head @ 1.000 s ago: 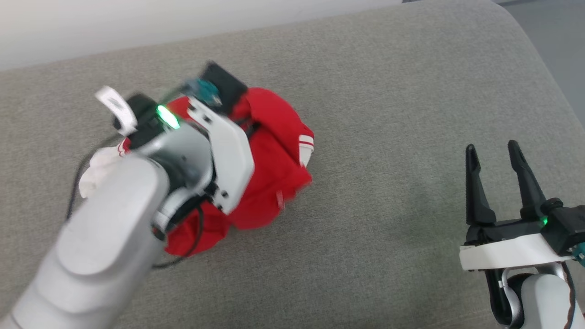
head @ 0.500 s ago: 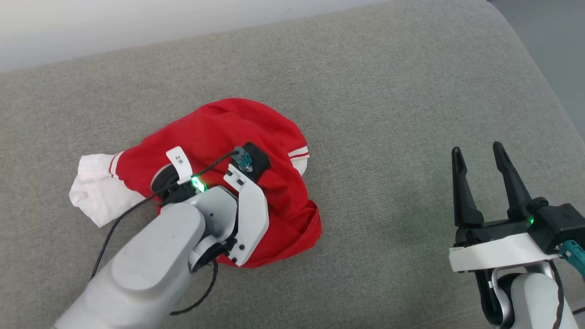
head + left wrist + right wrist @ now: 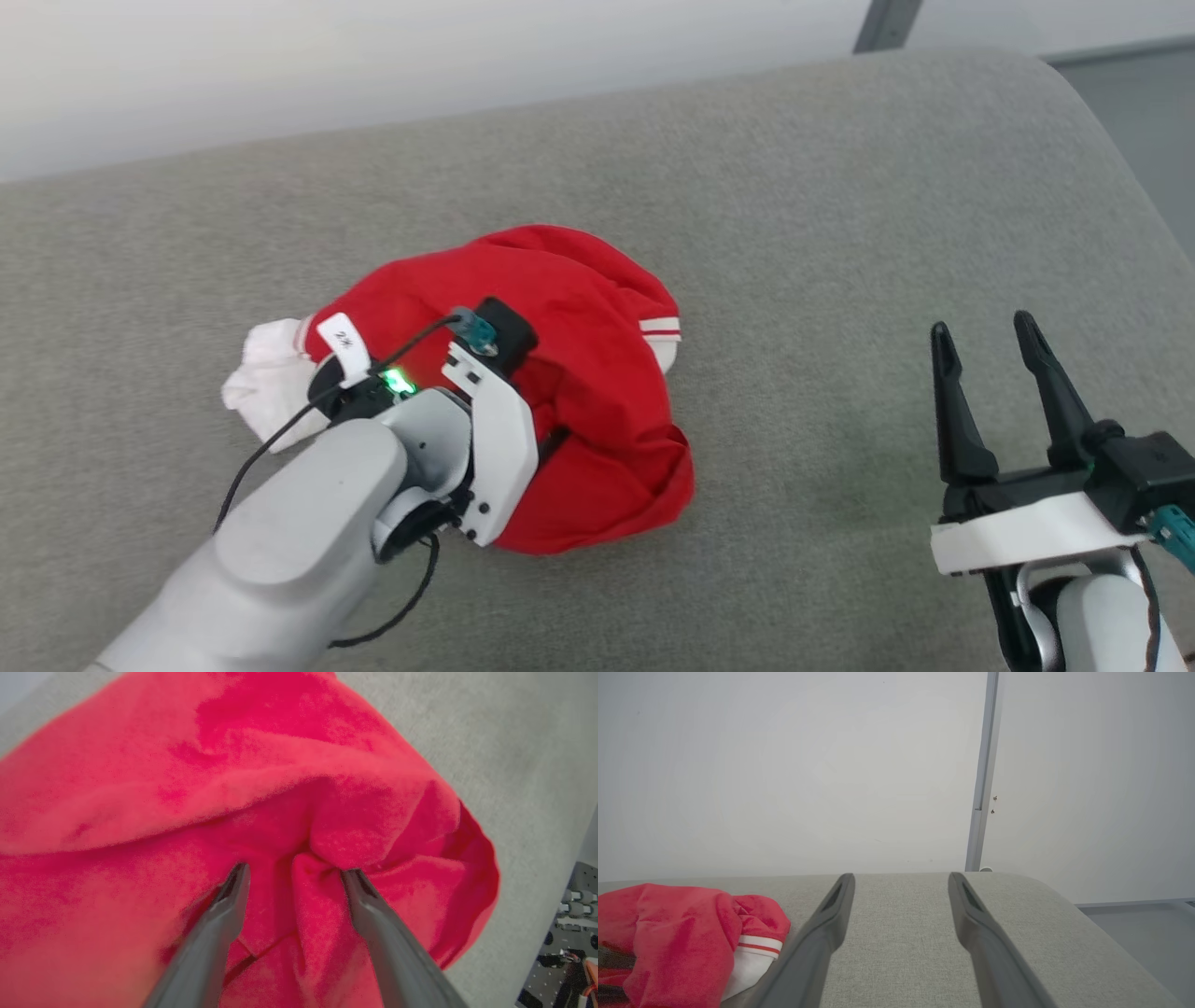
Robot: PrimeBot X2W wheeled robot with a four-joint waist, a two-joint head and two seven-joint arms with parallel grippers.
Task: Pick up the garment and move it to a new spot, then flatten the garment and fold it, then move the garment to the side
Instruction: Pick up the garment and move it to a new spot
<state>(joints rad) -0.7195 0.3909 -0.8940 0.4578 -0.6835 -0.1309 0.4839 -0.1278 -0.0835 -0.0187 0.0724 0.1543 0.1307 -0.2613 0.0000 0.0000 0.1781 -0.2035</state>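
The garment (image 3: 597, 308) lies crumpled in a red heap on the grey cushion (image 3: 840, 215), one white sleeve (image 3: 271, 378) sticking out at its left. My left arm's wrist (image 3: 485, 429) leans over the heap from the lower left. In the left wrist view my left gripper (image 3: 292, 872) is open, its tips pressed into the garment (image 3: 233, 765) with a fold of red cloth standing between them. My right gripper (image 3: 985, 341) stands open and empty at the lower right, well apart from the garment (image 3: 677, 933), which sits left of the open right gripper (image 3: 899, 879).
The cushion's rounded right edge (image 3: 1120, 187) drops to a grey floor (image 3: 1148, 103). A pale wall (image 3: 373, 65) with a grey vertical strip (image 3: 985, 765) runs behind the cushion. Bare cushion stretches between the garment and my right gripper.
My left gripper came down with the garment, which now rests crumpled on the cushion, and its fingers have parted. The camera shifted a little. My right gripper kept its place.
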